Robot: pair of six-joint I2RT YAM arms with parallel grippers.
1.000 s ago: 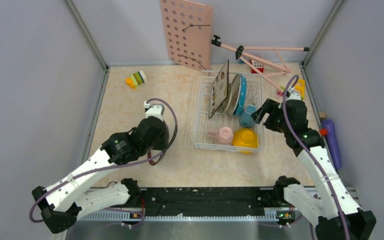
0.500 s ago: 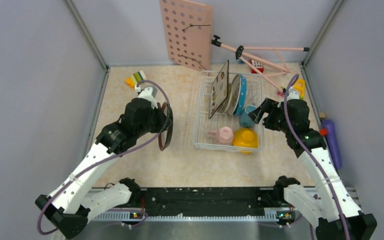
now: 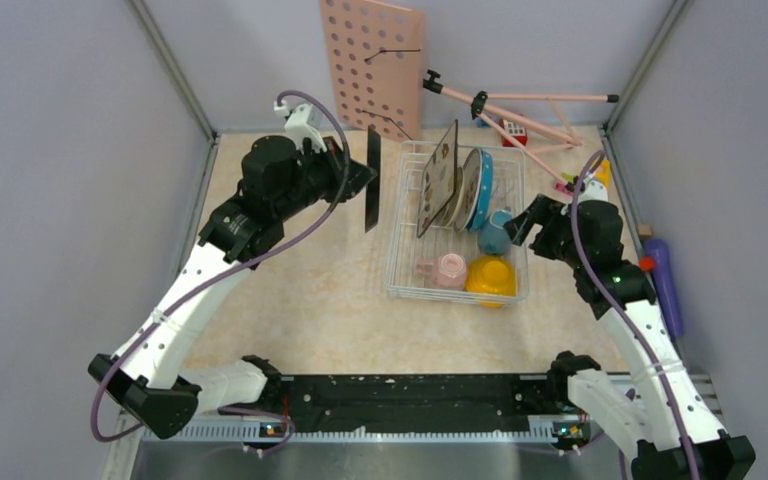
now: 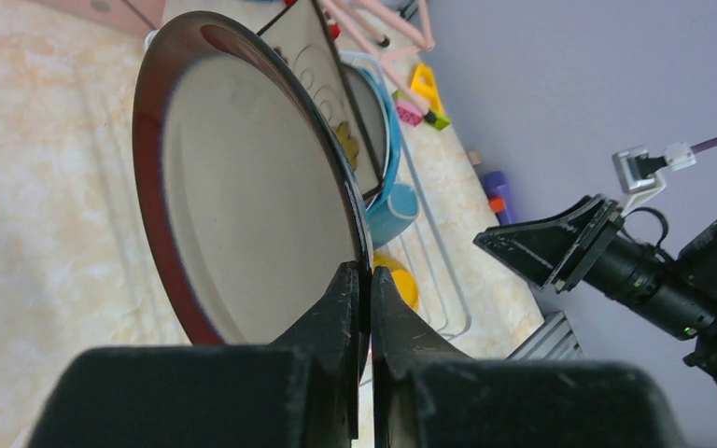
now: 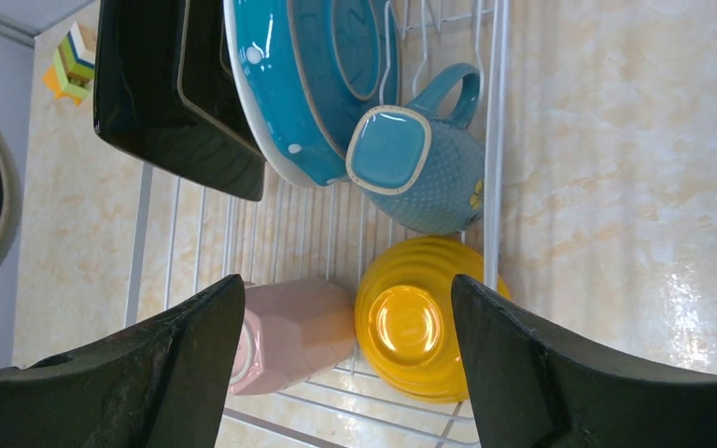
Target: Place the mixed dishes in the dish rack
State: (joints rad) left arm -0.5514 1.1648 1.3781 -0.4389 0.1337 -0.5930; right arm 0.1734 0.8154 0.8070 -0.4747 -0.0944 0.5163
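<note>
Brown-rimmed plate in clenched left claw beside rack, before pegboard; right claw released

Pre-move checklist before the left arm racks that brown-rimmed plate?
1. Left hand shut on brown-rimmed plate: ok.
2. Plate on edge, upright: ok.
3. Plate above dish rack: not ok, it hangs left of the rack.
4. Free slot left of square floral plate: ok, bare wire there.
5. Right hand open, out of the way at the rack's right side: ok.
</note>
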